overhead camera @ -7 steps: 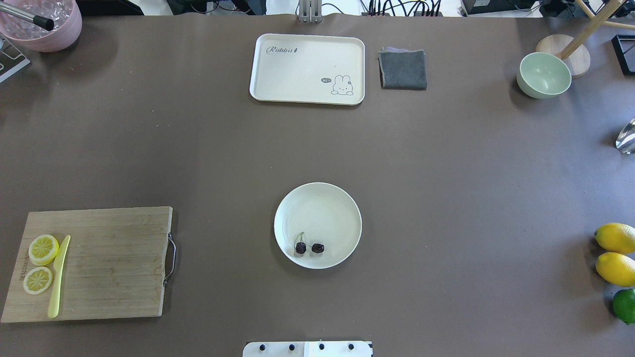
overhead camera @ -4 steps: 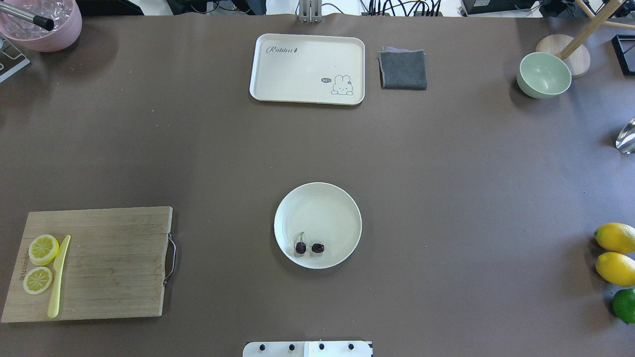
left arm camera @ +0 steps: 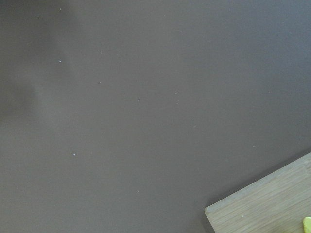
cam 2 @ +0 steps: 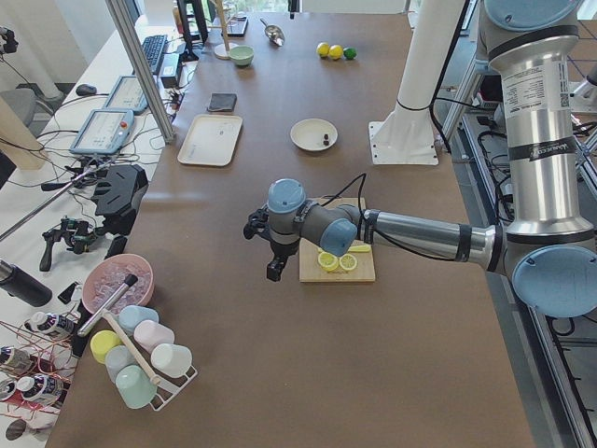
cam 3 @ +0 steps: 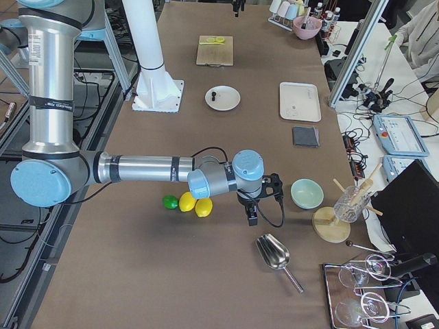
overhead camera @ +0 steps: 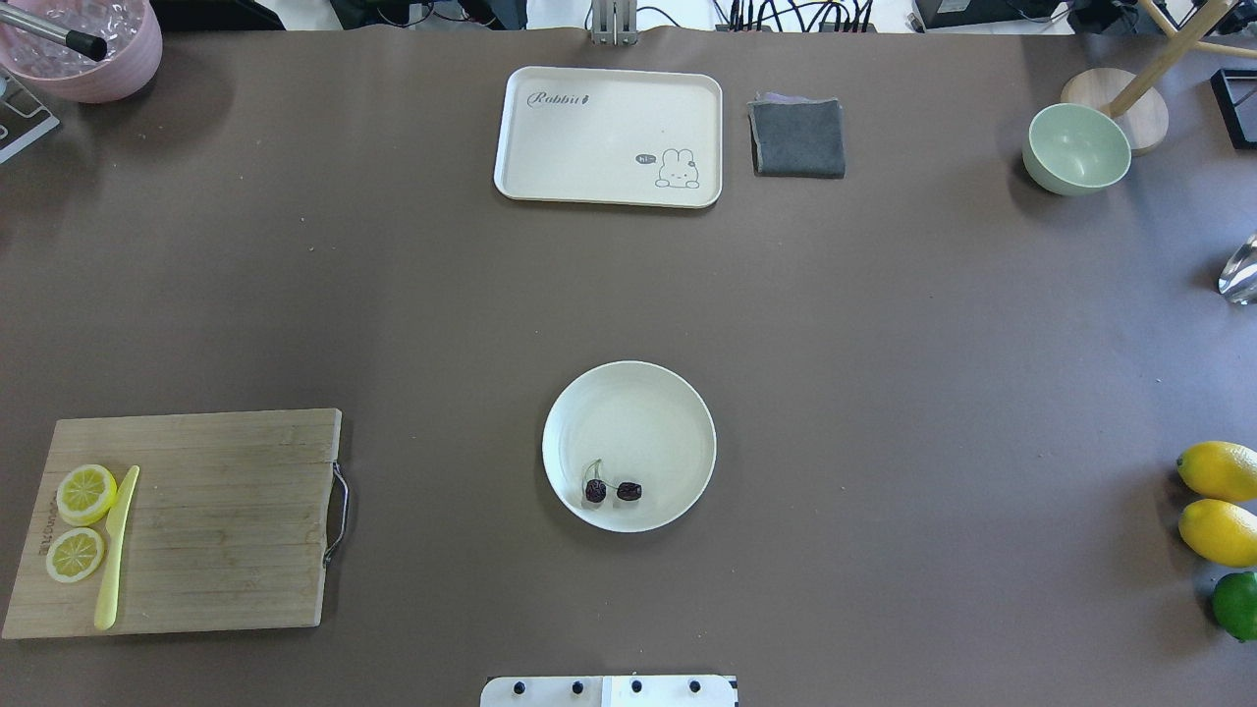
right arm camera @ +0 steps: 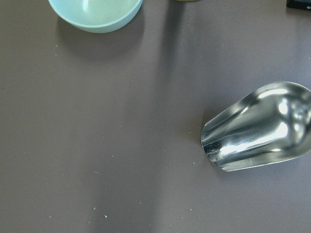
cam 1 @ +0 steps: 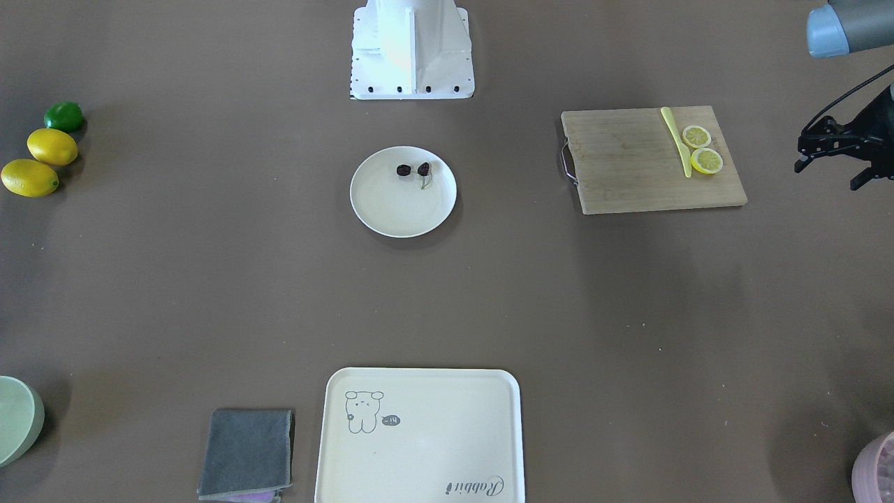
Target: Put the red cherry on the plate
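The red cherry [overhead camera: 612, 488], two tiny dark fruits on thin greenish stems, lies inside the round cream plate [overhead camera: 628, 393] near its robot-side rim. In the front-facing view the cherry [cam 1: 413, 170] rests in the same plate [cam 1: 401, 209]. No gripper is near them. My left gripper [cam 1: 826, 177] hovers beyond the cutting board at the table's left end, its fingers spread, holding nothing. My right gripper [cam 3: 259, 205] hangs far off between the lemons and the green bowl; it is open.
A bamboo cutting board [overhead camera: 196, 520] carries two lemon slices and a yellow knife. A cream tray [overhead camera: 609, 135], a grey cloth [overhead camera: 797, 137], a green bowl [overhead camera: 1076, 147], a metal scoop [right arm camera: 257, 128], two lemons [overhead camera: 1218, 501] and a lime [overhead camera: 1235, 605] ring the table.
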Robot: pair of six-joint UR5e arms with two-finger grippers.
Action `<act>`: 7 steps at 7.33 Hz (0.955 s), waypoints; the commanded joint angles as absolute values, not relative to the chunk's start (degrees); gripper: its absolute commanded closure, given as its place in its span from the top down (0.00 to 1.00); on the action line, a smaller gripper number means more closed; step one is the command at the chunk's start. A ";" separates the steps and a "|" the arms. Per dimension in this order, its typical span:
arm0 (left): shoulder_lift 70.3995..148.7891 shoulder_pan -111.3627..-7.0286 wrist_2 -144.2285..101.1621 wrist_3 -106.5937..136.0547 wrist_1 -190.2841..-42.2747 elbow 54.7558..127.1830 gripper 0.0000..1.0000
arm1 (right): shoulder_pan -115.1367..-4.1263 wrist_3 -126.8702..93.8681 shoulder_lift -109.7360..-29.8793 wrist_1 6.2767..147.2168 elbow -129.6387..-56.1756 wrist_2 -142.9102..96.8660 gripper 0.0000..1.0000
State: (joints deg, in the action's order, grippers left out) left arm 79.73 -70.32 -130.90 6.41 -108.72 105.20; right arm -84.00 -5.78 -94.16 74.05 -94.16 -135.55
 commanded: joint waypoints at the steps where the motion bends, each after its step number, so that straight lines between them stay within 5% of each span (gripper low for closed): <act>1: 79.63 -70.93 -133.40 6.42 -108.72 103.54 0.98 | -84.02 -5.80 -94.22 74.00 -94.13 -135.61 1.00; 7: 79.63 -70.93 -133.51 6.33 -108.46 102.92 0.98 | -84.02 -5.80 -94.22 74.00 -94.39 -135.79 1.00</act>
State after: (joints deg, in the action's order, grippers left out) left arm 79.63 -70.93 -133.57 6.36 -108.53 103.00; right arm -84.02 -5.80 -94.20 74.00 -94.30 -135.72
